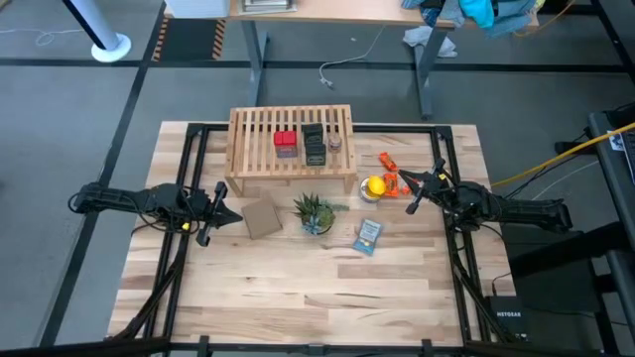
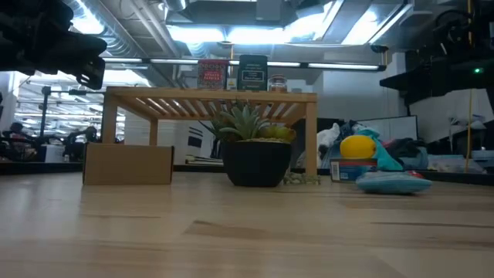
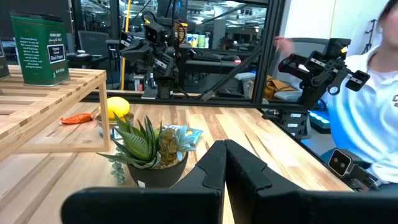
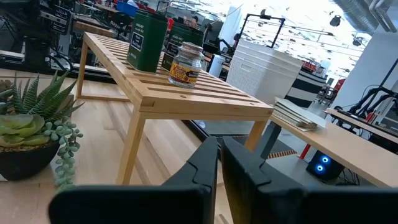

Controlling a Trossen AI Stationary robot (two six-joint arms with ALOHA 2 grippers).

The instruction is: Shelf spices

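On the slatted top of the light-wood shelf at the table's far side stand the spices: a red tin, two dark green tins and a small round jar. In the low view the red tin, one dark tin and the jar stand in a row on the shelf top. My left gripper hovers shut at the table's left, clear of everything. My right gripper hovers shut at the right, near the yellow and orange items.
A potted succulent stands in front of the shelf, a flat cardboard square to its left, a blue packet to its right. A yellow item and orange items lie right of the shelf. A person's sleeve shows beyond the table.
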